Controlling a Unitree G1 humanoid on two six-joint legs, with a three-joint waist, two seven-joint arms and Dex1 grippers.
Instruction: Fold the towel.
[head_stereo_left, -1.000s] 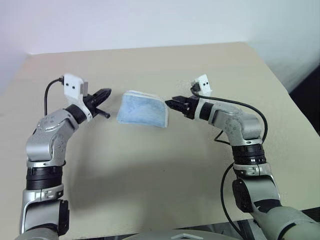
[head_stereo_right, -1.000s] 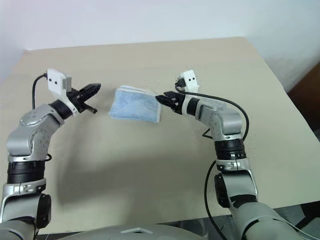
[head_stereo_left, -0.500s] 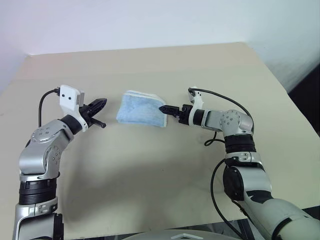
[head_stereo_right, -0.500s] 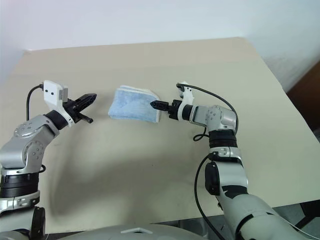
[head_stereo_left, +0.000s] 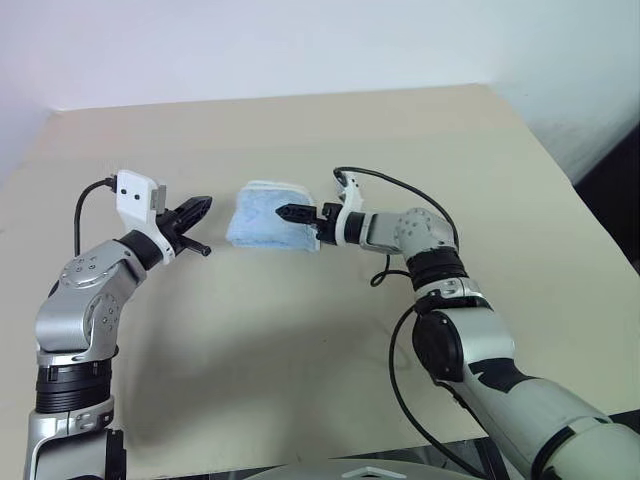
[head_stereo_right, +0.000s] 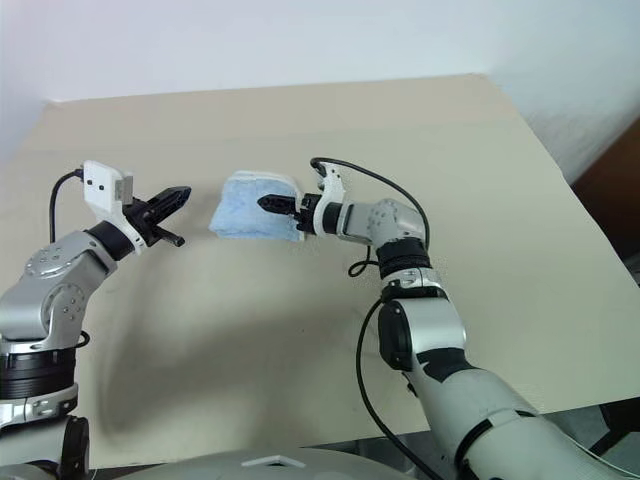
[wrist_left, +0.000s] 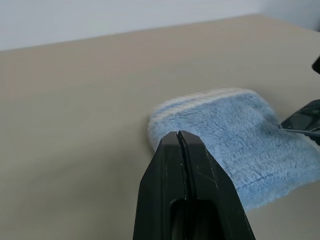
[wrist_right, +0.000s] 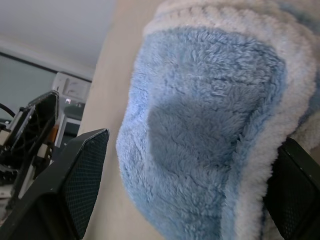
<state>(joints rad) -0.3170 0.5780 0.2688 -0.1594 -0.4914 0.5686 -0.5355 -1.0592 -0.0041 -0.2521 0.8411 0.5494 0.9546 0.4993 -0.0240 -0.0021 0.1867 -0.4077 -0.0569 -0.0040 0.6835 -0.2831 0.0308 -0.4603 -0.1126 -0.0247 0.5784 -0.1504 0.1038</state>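
The towel (head_stereo_left: 258, 217) is a small folded light-blue pad with a cream border, lying on the beige table (head_stereo_left: 300, 350) a little left of centre. My right gripper (head_stereo_left: 284, 212) reaches in from the right, lying low over the towel's right part. In the right wrist view its fingers (wrist_right: 75, 180) stand wide apart with the towel's folded edge (wrist_right: 200, 125) between them, so it is open. My left gripper (head_stereo_left: 205, 203) hovers just left of the towel, apart from it. The left wrist view shows its fingers (wrist_left: 178, 145) pressed together with nothing held.
A black cable (head_stereo_left: 385, 272) loops from the right wrist down onto the table beside the arm. The table's far edge (head_stereo_left: 280, 98) meets a pale wall, and its right edge (head_stereo_left: 590, 200) drops off to a dark floor.
My right gripper has rolled and slid left from the towel's right edge to over the towel, jaws spread wider. The towel's right side has bunched slightly leftward. The left gripper stays shut beside it.
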